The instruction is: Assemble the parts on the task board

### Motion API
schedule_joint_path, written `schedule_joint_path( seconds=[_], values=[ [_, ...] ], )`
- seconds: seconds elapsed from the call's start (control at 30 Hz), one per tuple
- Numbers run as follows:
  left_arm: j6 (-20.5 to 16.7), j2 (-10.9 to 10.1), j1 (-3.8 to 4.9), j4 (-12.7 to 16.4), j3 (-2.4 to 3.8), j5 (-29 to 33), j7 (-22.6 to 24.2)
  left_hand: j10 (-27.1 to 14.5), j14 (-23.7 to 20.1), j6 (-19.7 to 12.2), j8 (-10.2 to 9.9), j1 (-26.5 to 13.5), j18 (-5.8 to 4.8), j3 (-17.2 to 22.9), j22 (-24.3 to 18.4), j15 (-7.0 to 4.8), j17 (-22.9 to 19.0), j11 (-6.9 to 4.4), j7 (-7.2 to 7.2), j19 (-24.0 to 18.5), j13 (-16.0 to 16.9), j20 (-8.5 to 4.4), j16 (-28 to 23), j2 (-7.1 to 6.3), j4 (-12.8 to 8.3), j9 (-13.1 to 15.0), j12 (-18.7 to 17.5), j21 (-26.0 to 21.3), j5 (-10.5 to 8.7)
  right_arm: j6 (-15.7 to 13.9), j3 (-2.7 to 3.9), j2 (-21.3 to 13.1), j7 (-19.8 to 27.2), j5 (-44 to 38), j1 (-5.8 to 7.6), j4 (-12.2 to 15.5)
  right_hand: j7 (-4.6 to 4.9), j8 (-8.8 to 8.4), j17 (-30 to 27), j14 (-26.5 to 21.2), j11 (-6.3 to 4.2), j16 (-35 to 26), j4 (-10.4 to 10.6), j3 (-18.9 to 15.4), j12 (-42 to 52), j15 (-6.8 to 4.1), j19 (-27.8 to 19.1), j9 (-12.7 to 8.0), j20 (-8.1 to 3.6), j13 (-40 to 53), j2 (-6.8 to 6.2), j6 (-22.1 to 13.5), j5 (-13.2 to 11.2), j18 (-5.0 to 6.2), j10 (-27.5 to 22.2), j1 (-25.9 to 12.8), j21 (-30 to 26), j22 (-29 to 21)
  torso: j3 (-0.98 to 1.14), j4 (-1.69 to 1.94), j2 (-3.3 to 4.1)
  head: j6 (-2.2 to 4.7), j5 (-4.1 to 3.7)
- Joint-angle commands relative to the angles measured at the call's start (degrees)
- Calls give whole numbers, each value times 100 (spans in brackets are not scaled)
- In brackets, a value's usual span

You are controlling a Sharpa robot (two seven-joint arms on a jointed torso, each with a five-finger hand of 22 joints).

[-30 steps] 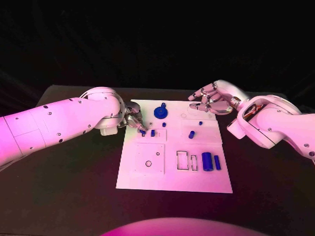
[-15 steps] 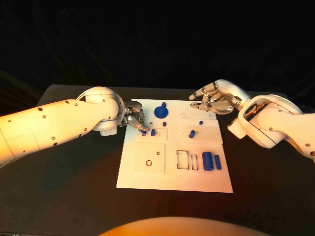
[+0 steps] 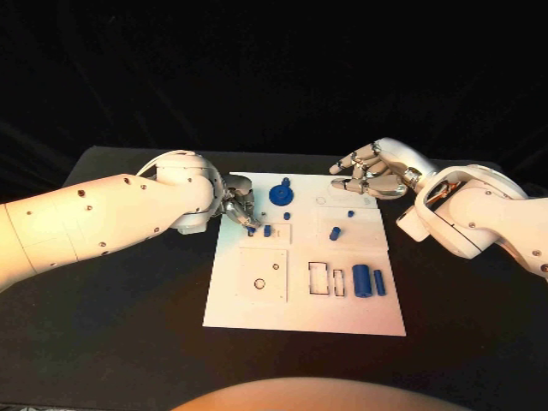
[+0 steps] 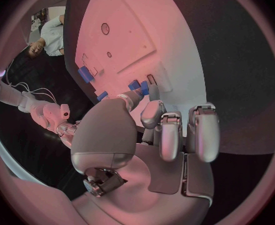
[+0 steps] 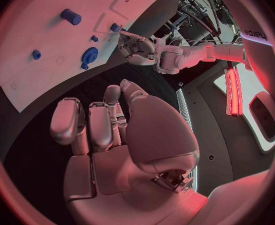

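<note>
Blue small part (image 3: 251,229) sits near the task board's (image 3: 301,315) left edge, pinched between the left hand's (image 3: 238,208) fingertips; best lowered upright, gently. Right hand (image 3: 371,175) hovers over the far right corner, fingers loosely curled, holding nothing.

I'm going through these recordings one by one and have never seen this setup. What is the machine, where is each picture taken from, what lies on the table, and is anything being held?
This is a two-armed robot at a black table. The square picture looks down from its head; the two round ones come from cameras at its wrists, behind each hand. In the middle lies the white task board, with small blue parts on it: a round knob-like piece, two cylinders lying side by side, and a few pegs. The left hand reaches onto the board's edge with its fingertips at a small blue part; whether it is truly pinched cannot be told. The right hand hovers at the board's far corner, fingers curled, holding nothing.
</note>
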Motion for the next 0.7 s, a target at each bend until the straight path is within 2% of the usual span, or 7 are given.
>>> schedule_joint_path(
  seconds=[0.03,0.57,0.7],
  values=[
    [62,31,-3,-14,-8,-273,18,2,593,25,-29,32,-84,453,1079,31,1507,2,-27,348,17,18,14,-22,-485,1,21,-22,17,0,1,0,51,-11,-3,10,-13,23,-3,201,-7,-16,23,15,-20,2,-27,7,-10,8,0,-31,38,94,-16,-5,-22,-4,0,0,1,-11,-2],
    [81,68,-69,-57,-25,-292,-56,22,593,43,-31,37,-85,453,1083,33,1507,3,-27,351,45,20,14,-24,-480,-3,45,-18,16,-11,1,4,48,-12,-3,5,-13,24,1,202,-8,-13,21,18,-14,1,-24,7,-10,12,0,-30,40,93,-13,1,-20,0,-6,-4,-2,-35,-1],
    [121,63,-76,-60,-25,-255,-56,29,593,53,-33,37,-85,451,1085,34,1507,3,-27,352,50,21,14,-24,-474,-6,50,-16,16,-7,1,2,41,-13,-3,1,-13,24,1,202,-8,-13,21,18,-14,1,-24,7,-10,12,0,-30,40,93,-13,1,-20,0,0,-2,2,-38,9]
  ],
)
